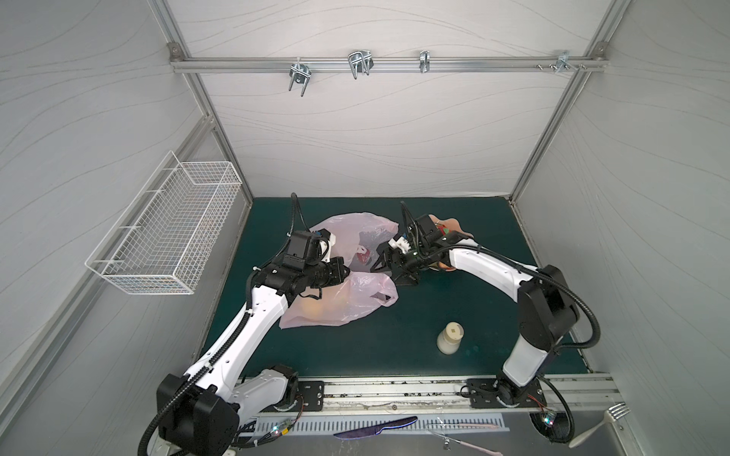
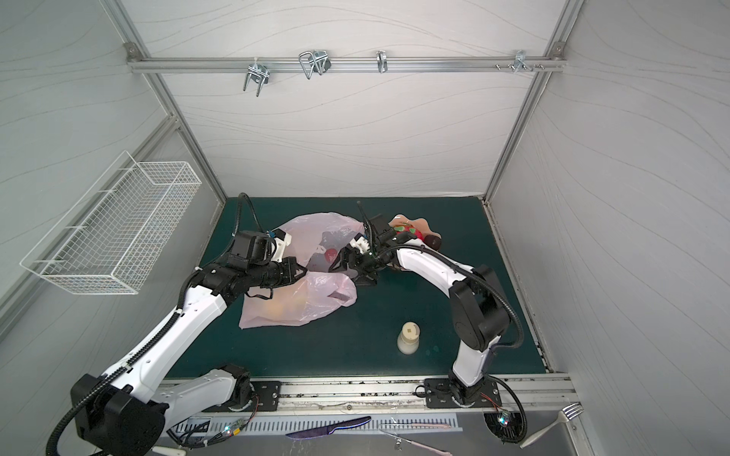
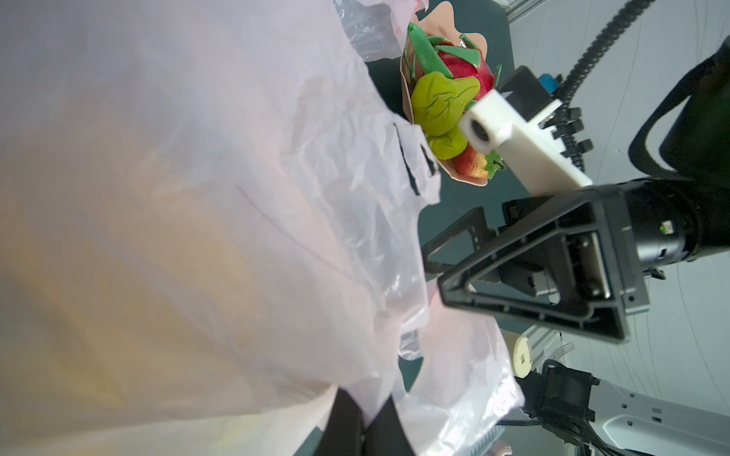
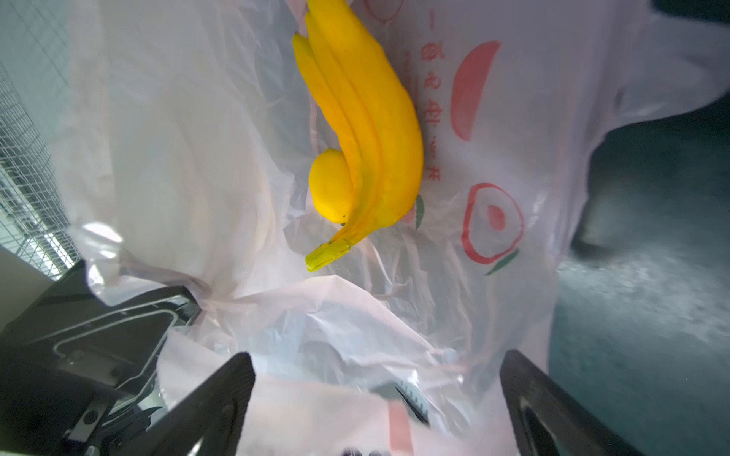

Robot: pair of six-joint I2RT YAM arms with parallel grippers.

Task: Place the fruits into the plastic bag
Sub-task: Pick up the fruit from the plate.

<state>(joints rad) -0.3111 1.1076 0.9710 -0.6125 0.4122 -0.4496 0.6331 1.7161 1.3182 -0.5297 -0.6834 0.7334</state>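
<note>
Plastic bag (image 4: 197,158) holds one banana bunch (image 4: 367,130), one lemon (image 4: 330,189); left claw (image 3: 365,406) pinches it, right claw (image 4: 377,355) gapes wide.

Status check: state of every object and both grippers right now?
Pale-pink translucent plastic bag: lying on green mat, mouth held open.
Yellow banana bunch: inside bag.
Yellow lemon: inside bag, beside bananas.
Red dragon fruit: on wavy peach plate.
Green pears: on plate.
Red strawberry: on plate.
Cream bottle: upright.
Left gripper: shut on bag edge.
Right gripper: open, empty, at bag mouth.
</note>
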